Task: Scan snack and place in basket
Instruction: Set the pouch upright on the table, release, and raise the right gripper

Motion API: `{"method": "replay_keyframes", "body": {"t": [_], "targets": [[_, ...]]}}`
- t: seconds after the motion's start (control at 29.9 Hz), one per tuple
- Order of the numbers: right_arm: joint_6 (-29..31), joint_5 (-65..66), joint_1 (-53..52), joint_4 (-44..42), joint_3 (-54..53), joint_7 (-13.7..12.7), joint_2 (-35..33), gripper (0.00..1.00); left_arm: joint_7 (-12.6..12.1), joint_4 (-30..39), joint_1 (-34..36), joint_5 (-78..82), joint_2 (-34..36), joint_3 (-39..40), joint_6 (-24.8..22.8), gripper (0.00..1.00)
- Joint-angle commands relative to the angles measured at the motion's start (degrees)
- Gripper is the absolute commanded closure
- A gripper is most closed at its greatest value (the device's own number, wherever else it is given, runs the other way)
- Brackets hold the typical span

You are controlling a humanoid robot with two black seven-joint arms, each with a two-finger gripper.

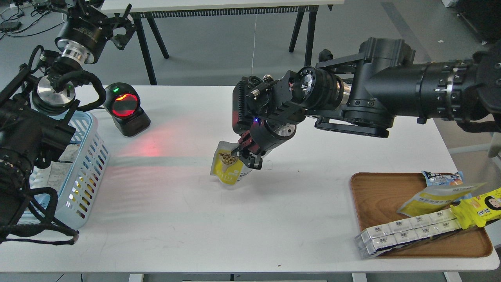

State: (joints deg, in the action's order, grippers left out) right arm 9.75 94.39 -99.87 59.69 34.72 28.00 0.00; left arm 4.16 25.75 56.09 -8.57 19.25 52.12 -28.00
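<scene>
The snack (226, 165), a small yellow and white pouch picturing tan nuts, stands upright near the middle of the white table, its bottom at or just above the tabletop. My right gripper (243, 154) is shut on its upper right side. The light blue slotted basket (87, 156) stands at the table's left edge, partly hidden behind my left arm. My left gripper (121, 21) is raised at the far left, above and behind the basket; its fingers cannot be told apart.
A black barcode scanner (126, 108) with a red glowing window stands at the back left and casts red light on the table. A brown wooden tray (375, 203) at the front right holds a long white box pack (407, 233) and other pouches.
</scene>
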Motion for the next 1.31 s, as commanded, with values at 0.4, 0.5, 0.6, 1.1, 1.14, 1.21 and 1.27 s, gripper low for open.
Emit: {"method": "replay_keyframes", "body": {"t": [0.4, 0.5, 0.6, 1.1, 1.14, 1.21, 1.27], "targets": [[0.4, -2.2, -3.2, 2.9, -7.6, 0.0, -6.0, 0.5, -0.5, 0.2, 0.4, 0.0, 0.9, 0.0, 0.0, 0.0], [0.4, -4.1, -3.2, 5.5, -10.9, 0.0, -11.1, 0.38, -0.6, 0.4, 0.5, 0.0, 1.8, 0.0, 0.0, 0.0], [0.4, -5.7, -2.2, 7.8, -17.2, 0.0, -18.1, 0.15, -0.9, 2.2, 0.3, 0.1, 3.8, -0.2, 0.0, 0.0], [-0.2, -33.6, 23.6, 6.9, -44.8, 0.0, -36.1, 0.01, -5.8, 14.7, 8.2, 24.1, 16.8, -12.3, 0.0, 0.01], [-0.2, -35.4, 25.3, 6.8, -46.7, 0.0, -36.4, 0.01, -5.7, 16.5, 8.5, 26.6, 17.4, -12.3, 0.0, 0.01], [-0.3, -39.4, 28.7, 6.2, -49.6, 0.0, -36.7, 0.01, -5.7, 21.1, 8.7, 30.4, 19.3, -12.3, 0.0, 0.01], [0.4, -45.3, 31.6, 4.4, -52.5, 0.0, -37.4, 0.01, -5.7, 26.6, 8.7, 33.6, 21.8, -12.3, 0.0, 0.01]]}}
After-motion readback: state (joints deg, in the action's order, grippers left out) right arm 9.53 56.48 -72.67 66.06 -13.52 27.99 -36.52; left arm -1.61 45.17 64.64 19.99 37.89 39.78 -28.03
